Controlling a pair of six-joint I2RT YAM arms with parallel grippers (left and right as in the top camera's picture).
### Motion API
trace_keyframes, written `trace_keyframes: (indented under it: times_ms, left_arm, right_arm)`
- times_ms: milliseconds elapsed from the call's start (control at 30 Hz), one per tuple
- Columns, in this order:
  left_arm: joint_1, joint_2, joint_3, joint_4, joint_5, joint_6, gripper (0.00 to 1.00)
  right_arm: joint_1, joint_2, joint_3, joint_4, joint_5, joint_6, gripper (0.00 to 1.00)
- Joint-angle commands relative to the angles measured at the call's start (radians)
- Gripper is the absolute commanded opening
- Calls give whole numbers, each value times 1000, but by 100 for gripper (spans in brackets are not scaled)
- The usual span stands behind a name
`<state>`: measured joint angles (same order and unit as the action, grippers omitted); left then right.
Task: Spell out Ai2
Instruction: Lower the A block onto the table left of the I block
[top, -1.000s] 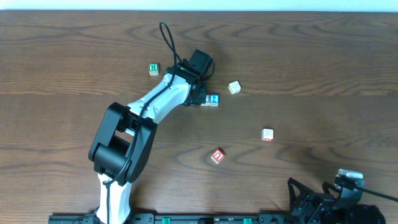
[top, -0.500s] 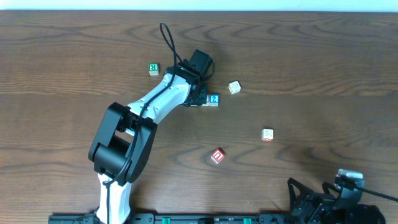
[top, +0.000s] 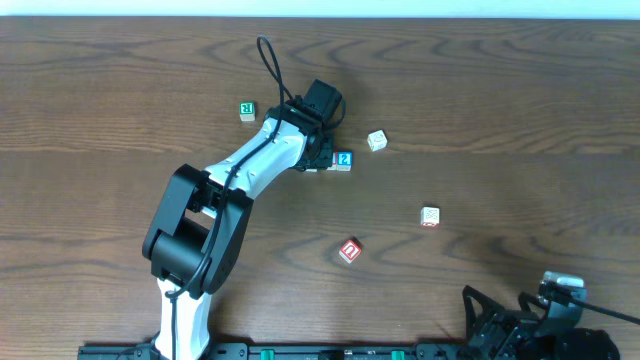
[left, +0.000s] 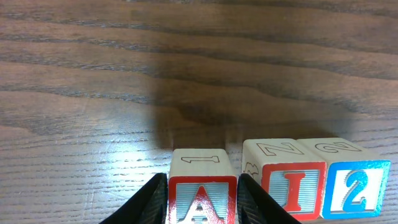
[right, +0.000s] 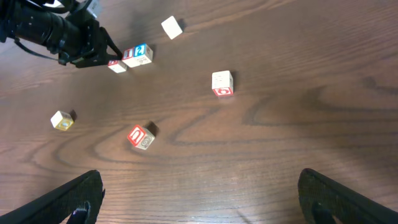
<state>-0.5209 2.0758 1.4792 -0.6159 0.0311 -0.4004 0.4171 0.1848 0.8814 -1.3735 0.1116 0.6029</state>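
Step in hand: placing the last letter. In the left wrist view the A cube (left: 202, 198) sits between the left gripper (left: 202, 202) fingers, with the I cube (left: 292, 185) just to its right and the 2 cube (left: 354, 186) touching the I. The row reads A-I-2, with a thin gap between A and I. The fingers flank the A closely; I can't tell whether they're clamped or just slack on it.

Overhead, the row sits mid-table, a bit towards the far edge, under the left arm's tip.

Next move, as I judge it: open fully and lift straight up and back without nudging the A, maybe closing the gap first.

Right gripper (right: 199, 199) is spread wide, empty, parked at the near right edge.

No containers anywhere; loose cubes only.
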Motion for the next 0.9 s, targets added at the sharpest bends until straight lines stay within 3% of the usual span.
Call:
trace_keyframes:
  times_ms: [0, 367, 667, 867]
  left_arm:
    - [-4, 13, -7, 1, 6, -7, 38]
    - [-3, 13, -7, 48, -21, 13, 38]
    - [-2, 13, -6, 126, -145, 19, 42]
    - [11, 2, 24, 137, -212, 20, 38]
  right_arm:
    - [3, -5, 1, -3, 4, 14, 99]
    - [3, -5, 1, -3, 4, 14, 99]
    - [3, -5, 1, -3, 4, 14, 99]
    - [3, -5, 1, -3, 4, 14, 99]
